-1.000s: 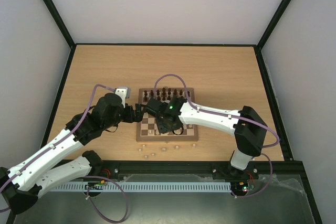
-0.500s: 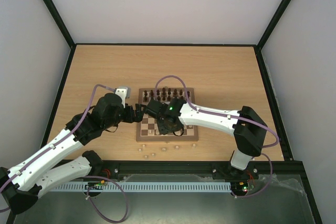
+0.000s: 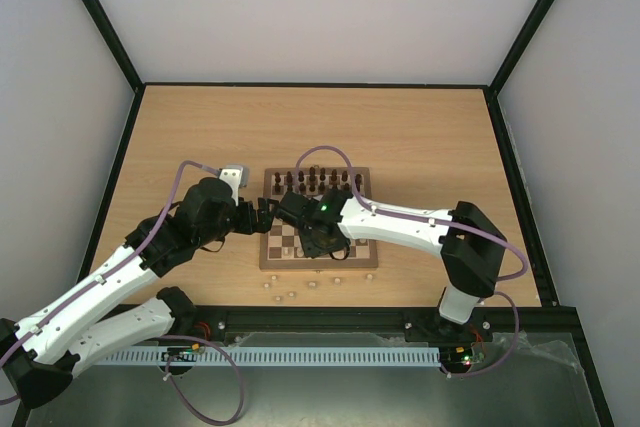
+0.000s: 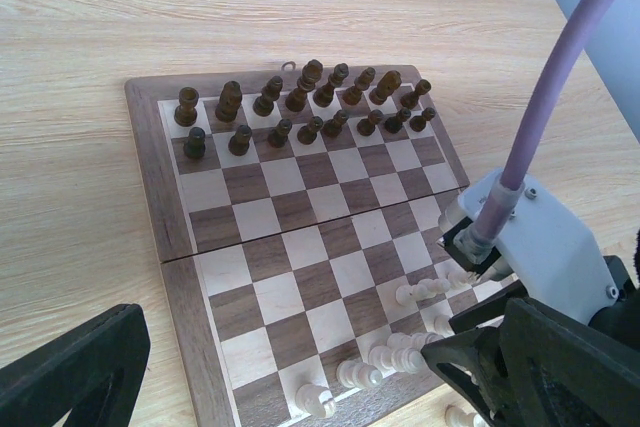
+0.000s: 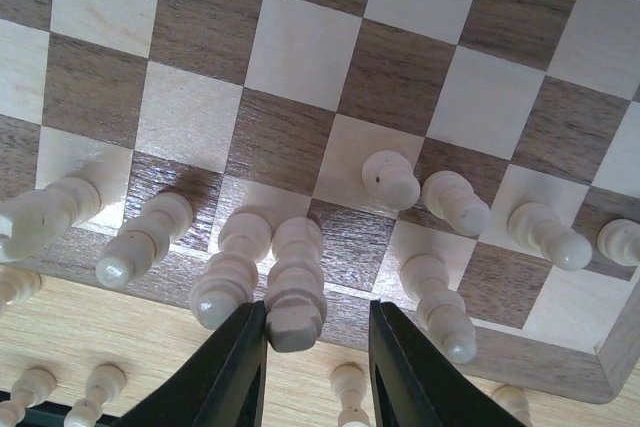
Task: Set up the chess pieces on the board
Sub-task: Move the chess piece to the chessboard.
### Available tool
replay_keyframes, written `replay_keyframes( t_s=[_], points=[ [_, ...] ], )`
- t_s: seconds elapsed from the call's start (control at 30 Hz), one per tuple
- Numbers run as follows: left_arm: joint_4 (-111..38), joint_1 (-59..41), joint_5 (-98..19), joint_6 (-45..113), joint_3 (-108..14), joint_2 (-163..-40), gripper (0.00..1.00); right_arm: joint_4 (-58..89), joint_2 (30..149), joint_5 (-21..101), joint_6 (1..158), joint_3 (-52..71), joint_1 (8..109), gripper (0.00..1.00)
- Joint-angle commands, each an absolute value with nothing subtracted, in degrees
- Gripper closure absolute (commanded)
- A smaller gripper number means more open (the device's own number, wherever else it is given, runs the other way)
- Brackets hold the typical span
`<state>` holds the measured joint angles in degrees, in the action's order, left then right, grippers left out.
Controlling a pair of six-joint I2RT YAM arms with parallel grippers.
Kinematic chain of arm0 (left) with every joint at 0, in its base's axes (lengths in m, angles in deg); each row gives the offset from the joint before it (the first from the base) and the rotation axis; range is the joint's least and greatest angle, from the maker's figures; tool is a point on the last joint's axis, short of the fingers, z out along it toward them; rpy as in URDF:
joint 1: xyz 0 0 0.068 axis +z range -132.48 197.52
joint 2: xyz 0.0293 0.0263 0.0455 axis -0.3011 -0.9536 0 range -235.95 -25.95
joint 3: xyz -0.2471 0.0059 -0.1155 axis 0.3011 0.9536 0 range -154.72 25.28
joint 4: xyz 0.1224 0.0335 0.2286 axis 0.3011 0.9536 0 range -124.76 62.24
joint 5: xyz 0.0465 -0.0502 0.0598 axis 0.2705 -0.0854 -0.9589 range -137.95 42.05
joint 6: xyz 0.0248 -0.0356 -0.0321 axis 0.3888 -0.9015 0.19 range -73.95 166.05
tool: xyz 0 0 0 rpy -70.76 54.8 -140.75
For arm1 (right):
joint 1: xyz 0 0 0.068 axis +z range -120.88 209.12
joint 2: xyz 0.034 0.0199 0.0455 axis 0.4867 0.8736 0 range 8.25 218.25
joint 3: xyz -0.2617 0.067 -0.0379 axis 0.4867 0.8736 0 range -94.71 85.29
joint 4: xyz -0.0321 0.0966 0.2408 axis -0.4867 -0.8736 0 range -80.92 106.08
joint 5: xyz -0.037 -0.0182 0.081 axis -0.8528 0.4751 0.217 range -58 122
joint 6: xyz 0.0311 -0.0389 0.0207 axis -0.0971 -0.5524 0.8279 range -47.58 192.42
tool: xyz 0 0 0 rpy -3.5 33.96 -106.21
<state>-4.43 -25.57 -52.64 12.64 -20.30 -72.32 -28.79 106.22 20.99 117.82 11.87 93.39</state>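
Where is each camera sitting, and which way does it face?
Top external: above, behind the robot, looking down at the board; both arms show.
Left wrist: at the board's left edge, looking over it; left gripper, right arm's wrist show.
Right wrist: over the near row, looking down; right gripper flanks a pale piece.
All share the board.

From overhead, my left arm runs up and rightward from its base, bent at the elbow, with the wrist levelled toward the centre. The left end effector is spread wide, its two dark fingers sitting at opposite lower corners of the wrist view. My right arm folds sharply at the elbow and stretches leftward, wrist pitched down. The right end effector points downward, its fingers only a narrow gap apart. The two end effectors sit close beside each other.
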Motion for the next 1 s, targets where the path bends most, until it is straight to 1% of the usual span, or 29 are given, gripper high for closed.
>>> replay_keyframes(
  t_s=[0.0,0.63,0.67,0.7,0.73,0.97],
  points=[
    [-5.2,-25.3,-52.3,13.4,-20.4,-72.2,0.01,-30.2,107.9,20.3,117.8,11.7,94.0,0.71],
    [-5.3,-25.3,-52.1,13.4,-20.3,-72.2,0.01,-29.6,108.8,20.0,117.9,12.2,93.9,0.71],
    [-5.3,-25.3,-52.1,13.4,-20.4,-72.2,0.01,-29.5,109.0,19.9,117.9,12.3,94.0,0.71],
    [-5.2,-25.3,-52.1,13.4,-20.4,-72.2,0.01,-29.3,109.1,19.8,117.9,12.4,93.9,0.75],
    [-5.2,-25.3,-52.1,13.4,-20.4,-72.2,0.01,-29.2,109.3,19.7,117.8,12.4,93.9,0.77],
    [-5.2,-25.3,-52.0,13.4,-20.4,-72.2,0.01,-28.8,110.0,19.0,117.7,12.7,93.7,0.78]
  ],
)
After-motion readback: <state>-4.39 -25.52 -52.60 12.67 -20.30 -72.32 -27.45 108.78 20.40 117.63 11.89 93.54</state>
